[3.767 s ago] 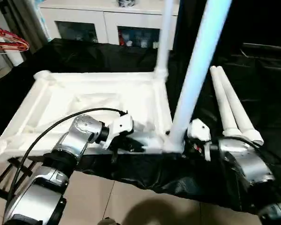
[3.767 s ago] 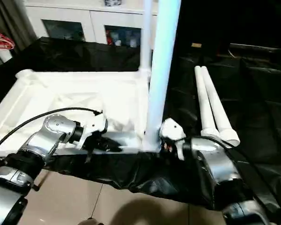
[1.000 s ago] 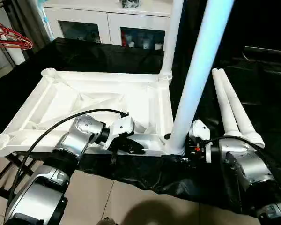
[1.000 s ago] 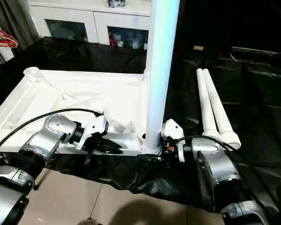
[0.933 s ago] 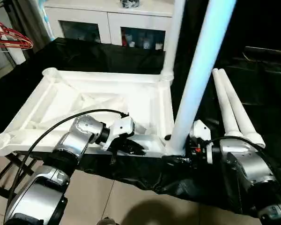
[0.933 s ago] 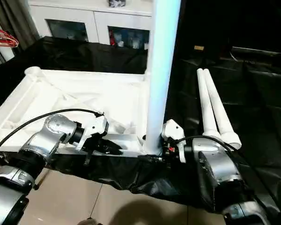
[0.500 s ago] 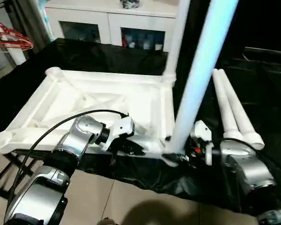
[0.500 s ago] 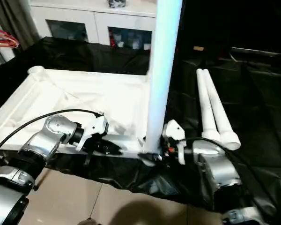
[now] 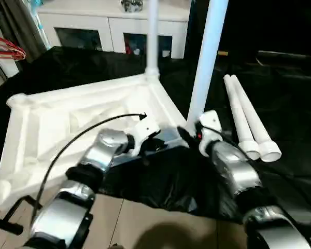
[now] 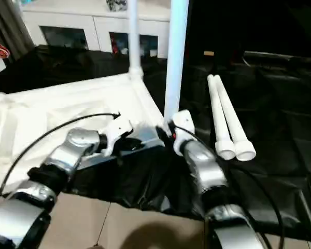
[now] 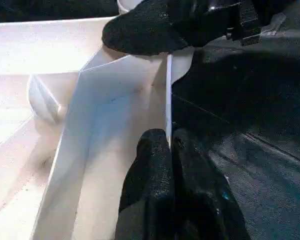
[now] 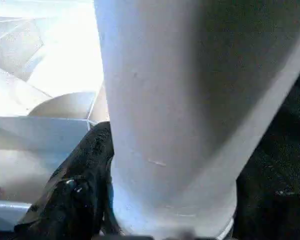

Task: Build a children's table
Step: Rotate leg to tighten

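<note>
Compared with a second ago, the table top (image 9: 67, 124) now lies turned on the black cloth (image 9: 160, 181), its near right corner swung toward the middle of the scene, so the whole white frame sits at a slant instead of square to the robot. Both forearms have come in close together with it.

Upside down, the table top shows its ribbed underside, with a rounded socket (image 9: 18, 99) at the far left corner. Two legs stand upright in its sockets: the far leg (image 9: 152, 36) at the back corner and the near leg (image 9: 207, 52) at the corner closest to the grippers. Two loose legs (image 9: 246, 122) lie side by side on the cloth, well apart to the right, thick ends toward the robot.

Pressed together, the left gripper (image 11: 169, 150) pinches the thin upright wall of the table top's near edge between its black fingers (image 11: 150, 165), just beside the corner with the near leg. The right gripper (image 9: 189, 134) sits at the base of that leg; in its wrist view the leg (image 12: 175, 110) stands between its spread fingers, one black finger (image 12: 87, 165) lying against the leg's side.

Behind the cloth stands a white cabinet (image 9: 114, 26) with glass doors, and red hangers (image 9: 5, 49) show at the far left.
</note>
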`<state>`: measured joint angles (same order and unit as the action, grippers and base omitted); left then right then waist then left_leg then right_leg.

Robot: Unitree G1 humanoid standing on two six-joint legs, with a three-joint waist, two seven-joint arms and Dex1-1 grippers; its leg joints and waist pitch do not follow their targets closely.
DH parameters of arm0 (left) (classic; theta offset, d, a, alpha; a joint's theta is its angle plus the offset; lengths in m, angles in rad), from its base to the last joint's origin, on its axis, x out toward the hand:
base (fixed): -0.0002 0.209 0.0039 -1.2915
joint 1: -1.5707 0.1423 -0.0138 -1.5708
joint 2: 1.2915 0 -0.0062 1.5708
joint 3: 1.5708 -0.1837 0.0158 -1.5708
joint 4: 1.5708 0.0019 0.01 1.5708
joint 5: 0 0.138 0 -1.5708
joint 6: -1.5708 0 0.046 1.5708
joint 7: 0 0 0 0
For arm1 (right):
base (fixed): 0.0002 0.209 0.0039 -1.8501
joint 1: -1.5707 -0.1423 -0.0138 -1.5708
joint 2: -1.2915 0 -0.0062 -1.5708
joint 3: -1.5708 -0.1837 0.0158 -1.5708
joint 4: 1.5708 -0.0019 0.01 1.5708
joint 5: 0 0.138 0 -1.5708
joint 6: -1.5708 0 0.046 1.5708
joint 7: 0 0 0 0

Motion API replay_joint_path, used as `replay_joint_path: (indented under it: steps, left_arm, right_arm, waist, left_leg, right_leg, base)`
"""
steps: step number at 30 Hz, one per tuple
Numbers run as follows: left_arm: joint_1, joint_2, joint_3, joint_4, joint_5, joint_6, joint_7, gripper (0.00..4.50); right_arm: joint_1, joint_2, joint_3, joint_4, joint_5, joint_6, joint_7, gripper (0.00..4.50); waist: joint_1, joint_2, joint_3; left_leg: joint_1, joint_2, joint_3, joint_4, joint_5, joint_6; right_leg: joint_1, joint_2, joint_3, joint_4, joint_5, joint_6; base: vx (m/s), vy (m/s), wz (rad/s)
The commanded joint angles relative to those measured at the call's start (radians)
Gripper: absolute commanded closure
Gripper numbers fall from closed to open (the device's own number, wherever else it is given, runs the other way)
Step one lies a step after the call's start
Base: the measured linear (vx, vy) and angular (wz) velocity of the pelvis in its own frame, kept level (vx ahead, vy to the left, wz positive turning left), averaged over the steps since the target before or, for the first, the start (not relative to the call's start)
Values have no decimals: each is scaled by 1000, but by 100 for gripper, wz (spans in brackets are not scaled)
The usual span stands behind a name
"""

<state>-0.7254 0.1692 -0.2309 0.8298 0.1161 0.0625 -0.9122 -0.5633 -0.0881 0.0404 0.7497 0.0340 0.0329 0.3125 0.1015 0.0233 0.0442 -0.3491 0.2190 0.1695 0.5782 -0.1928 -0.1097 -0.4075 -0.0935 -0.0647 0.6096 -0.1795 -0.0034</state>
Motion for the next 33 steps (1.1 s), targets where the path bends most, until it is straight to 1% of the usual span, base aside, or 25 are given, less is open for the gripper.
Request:
replay_joint_path:
  steps: [1,4,5,7,9,10,11,12,13,14,15,16,17,18,19,20,21,22,23,25,27,28,30,32,33]
  left_arm:
    - [-23,-64,-18,-49,-6,-22,18,450]
    - [-12,-49,-19,-59,-11,-43,-12,450]
    - [-6,-41,-22,-63,-11,-50,-23,450]
    - [-2,-36,-25,-67,-12,-53,-30,450]
    - [16,-3,-37,-84,-20,-66,-83,450]
    - [22,11,-40,-88,-23,-73,-106,450]
    - [26,19,-41,-90,-26,-79,-123,450]
    - [28,26,-41,-92,-30,-82,-138,450]
    - [30,32,-40,-93,-33,-84,-150,450]
    - [32,40,-40,-95,-38,-93,-170,450]
    - [33,47,-40,-97,-41,-100,-185,450]
    - [33,52,-38,-97,-44,-101,-195,450]
    - [33,59,-37,-100,-52,-103,-216,450]
    - [33,59,-37,-100,-52,-103,-216,450]
    - [36,68,-39,-109,-62,-102,-251,450]
    - [36,69,-39,-110,-63,-101,-255,450]
    - [38,83,-43,-118,-75,-102,-303,450]
    - [38,84,-43,-118,-75,-102,-305,450]
    - [40,99,-49,-123,-79,-108,-343,450]
    - [40,109,-53,-124,-82,-110,-367,450]
    - [41,120,-59,-125,-86,-114,-401,450]
    - [41,125,-61,-126,-86,-114,-414,450]
    - [41,129,-63,-126,-87,-114,-422,450]
    - [46,146,-71,-138,-94,-108,-472,450]
    - [47,149,-72,-141,-95,-107,-482,450]
  right_arm:
    - [11,70,68,63,-31,18,51,104]
    - [9,60,65,63,-29,1,78,94]
    - [7,54,70,68,-36,-12,80,71]
    - [5,51,73,73,-40,-21,79,62]
    - [10,13,82,66,-40,-44,130,62]
    - [14,-6,88,58,-39,-57,167,62]
    - [19,-21,93,50,-37,-67,198,62]
    - [23,-35,97,43,-36,-77,226,62]
    - [27,-48,100,37,-36,-87,250,62]
    - [36,-69,106,20,-34,-104,297,62]
    - [44,-88,111,4,-30,-118,340,62]
    - [51,-104,114,-11,-23,-127,377,62]
    - [59,-121,116,-30,-9,-137,425,62]
    - [59,-121,116,-30,-9,-137,425,62]
    - [73,-141,120,-58,14,-135,494,62]
    - [74,-143,120,-61,17,-134,501,62]
    - [105,-178,145,-121,51,-120,620,62]
    - [106,-180,146,-123,52,-120,625,62]
    - [130,-210,168,-164,68,-109,701,62]
    - [146,-233,183,-193,76,-103,751,62]
    - [162,-256,196,-223,84,-94,802,62]
    - [170,-268,202,-242,91,-86,831,62]
    - [176,-276,205,-255,96,-80,851,62]
    - [194,-304,220,-303,112,-45,909,62]
    - [197,-309,222,-310,114,-39,917,76]
  waist:
    - [0,-8,-58]
    - [-1,-7,-58]
    - [-1,-12,-58]
    - [0,-9,-58]
    - [0,-8,-58]
    - [-1,-4,-58]
    - [0,-8,-60]
    - [0,-7,-60]
    - [2,-1,-61]
    - [0,-3,-61]
    - [1,-6,-61]
    - [2,-5,-62]
    - [4,-5,-61]
    - [5,-6,-60]
    - [5,-6,-59]
    - [8,-7,-59]
    - [10,-6,-59]
    - [15,-7,-59]
    - [19,-8,-59]
    - [21,-8,-60]
    - [24,-9,-59]
    - [23,-9,-58]
    - [26,-9,-58]
    - [30,-9,-59]
    - [30,-9,-59]
  left_leg:
    - [-9,-1,6,-73,-199,22]
    - [-8,-1,7,-72,-195,29]
    - [-9,-1,8,-72,-193,32]
    - [-8,0,8,-72,-196,34]
    - [-8,1,8,-72,-196,38]
    - [-8,1,8,-71,-195,39]
    - [-9,1,9,-69,-183,45]
    - [-9,1,8,-68,-176,48]
    - [-9,1,8,-67,-168,52]
    - [-8,2,10,-66,-168,55]
    - [-10,0,10,-65,-161,61]
    - [-11,0,11,-63,-156,69]
    - [-10,2,12,-62,-159,77]
    - [-9,2,11,-63,-162,79]
    - [-9,4,11,-65,-171,77]
    - [-7,4,12,-65,-178,78]
    - [-8,5,12,-64,-179,80]
    - [-8,6,13,-63,-182,87]
    - [-7,8,13,-63,-181,90]
    - [-8,9,11,-63,-174,92]
    - [-8,9,12,-63,-179,89]
    - [-9,8,12,-65,-179,88]
    - [-7,9,12,-64,-184,83]
    - [-7,9,11,-65,-175,83]
    - [-8,9,11,-64,-169,85]
  right_leg:
    - [53,-40,34,-77,-225,-187]
    - [54,-40,34,-75,-194,-200]
    - [55,-40,34,-75,-190,-202]
    - [55,-42,35,-74,-193,-205]
    - [54,-43,35,-74,-190,-207]
    - [55,-42,35,-73,-182,-209]
    - [57,-41,36,-69,-146,-218]
    - [58,-41,35,-67,-132,-222]
    - [59,-41,35,-64,-105,-230]
    - [58,-39,35,-65,-95,-233]
    - [61,-38,34,-62,-78,-239]
    - [63,-39,34,-61,-68,-244]
    - [61,-39,34,-62,-66,-248]
    - [61,-38,33,-62,-72,-249]
    - [61,-39,33,-64,-94,-250]
    - [62,-39,33,-66,-106,-249]
    - [62,-38,33,-64,-109,-250]
    - [61,-38,34,-65,-109,-250]
    - [61,-38,34,-64,-108,-251]
    - [61,-39,33,-62,-100,-254]
    - [60,-40,33,-63,-114,-252]
    - [60,-39,33,-64,-121,-251]
    - [59,-41,34,-66,-136,-248]
    - [61,-39,34,-65,-128,-245]
    - [61,-39,33,-63,-119,-247]
  base:
    - [0,0,0]
    - [0,0,0]
    - [0,0,0]
    - [0,0,0]
    - [0,0,0]
    - [0,0,0]
    - [0,0,0]
    - [0,0,0]
    - [0,0,0]
    - [0,0,0]
    - [0,0,0]
    - [0,0,0]
    - [0,0,0]
    - [0,0,0]
    - [0,0,0]
    - [0,0,0]
    - [0,0,0]
    - [0,0,0]
    - [0,0,0]
    - [0,0,0]
    - [0,0,0]
    - [0,0,0]
    - [0,0,0]
    - [0,0,0]
    - [0,0,0]
